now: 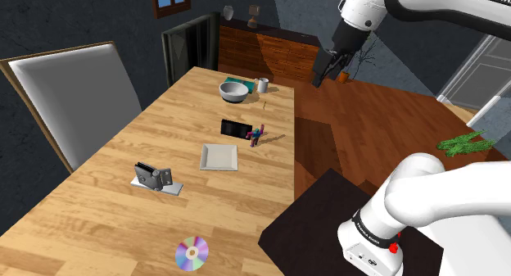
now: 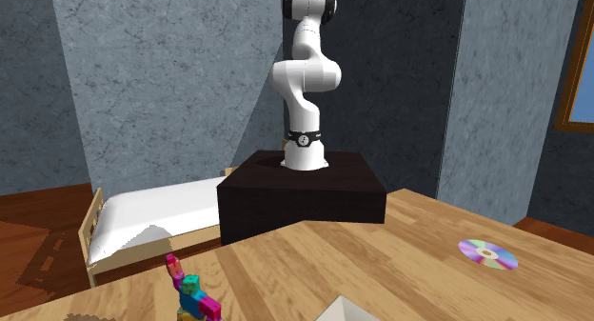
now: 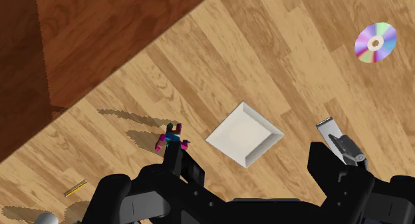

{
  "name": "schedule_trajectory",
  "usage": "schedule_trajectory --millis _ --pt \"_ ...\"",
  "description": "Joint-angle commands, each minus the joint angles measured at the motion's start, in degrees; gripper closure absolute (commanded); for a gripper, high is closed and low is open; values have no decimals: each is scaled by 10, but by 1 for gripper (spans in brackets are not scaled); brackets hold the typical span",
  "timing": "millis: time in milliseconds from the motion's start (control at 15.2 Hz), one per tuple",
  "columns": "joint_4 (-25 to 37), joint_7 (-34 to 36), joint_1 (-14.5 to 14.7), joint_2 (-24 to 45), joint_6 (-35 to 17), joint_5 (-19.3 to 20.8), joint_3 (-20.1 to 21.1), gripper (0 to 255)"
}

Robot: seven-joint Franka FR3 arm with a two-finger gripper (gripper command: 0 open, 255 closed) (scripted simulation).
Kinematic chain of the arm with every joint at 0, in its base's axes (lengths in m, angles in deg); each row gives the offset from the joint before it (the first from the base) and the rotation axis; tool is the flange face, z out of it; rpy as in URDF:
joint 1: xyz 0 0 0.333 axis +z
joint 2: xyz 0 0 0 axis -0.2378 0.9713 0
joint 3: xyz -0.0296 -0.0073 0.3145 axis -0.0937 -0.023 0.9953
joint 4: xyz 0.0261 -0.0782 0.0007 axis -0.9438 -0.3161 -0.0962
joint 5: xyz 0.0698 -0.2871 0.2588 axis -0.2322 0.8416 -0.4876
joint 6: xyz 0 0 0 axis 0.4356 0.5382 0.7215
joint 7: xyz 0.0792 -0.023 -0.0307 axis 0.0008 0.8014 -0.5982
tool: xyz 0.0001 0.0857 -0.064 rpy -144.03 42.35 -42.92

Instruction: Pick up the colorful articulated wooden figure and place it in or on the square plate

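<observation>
The colourful jointed figure [image 1: 257, 136] stands upright on the wooden table, just off the square white plate [image 1: 219, 156] toward the shoulder view's right. My black gripper [image 1: 326, 74] hangs high in the air beyond the table's right edge, over the brown floor and far from both. From the wrist the figure [image 3: 171, 139] appears far below beside the plate [image 3: 244, 133], and the gripper [image 3: 253, 168] is open with nothing between its fingers [image 3: 326, 164]. The figure [image 2: 195, 295] and a corner of the plate [image 2: 347, 311] also sit at the bottom of the second exterior view.
On the table are a grey bowl [image 1: 234, 91], a mug [image 1: 263, 85], a flat black object [image 1: 236, 128], a grey device on a base [image 1: 156, 178] and a shiny disc [image 1: 192, 252]. A white chair [image 1: 74, 94] stands at the table's left. The dark stand [image 2: 303, 197] borders the table.
</observation>
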Motion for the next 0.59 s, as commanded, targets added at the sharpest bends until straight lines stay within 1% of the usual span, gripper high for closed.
schedule_trajectory --millis 0,528 --pt "0 0 0 0 0 0 0 0" --pt "-45 -42 -10 102 -131 19 -31 0"
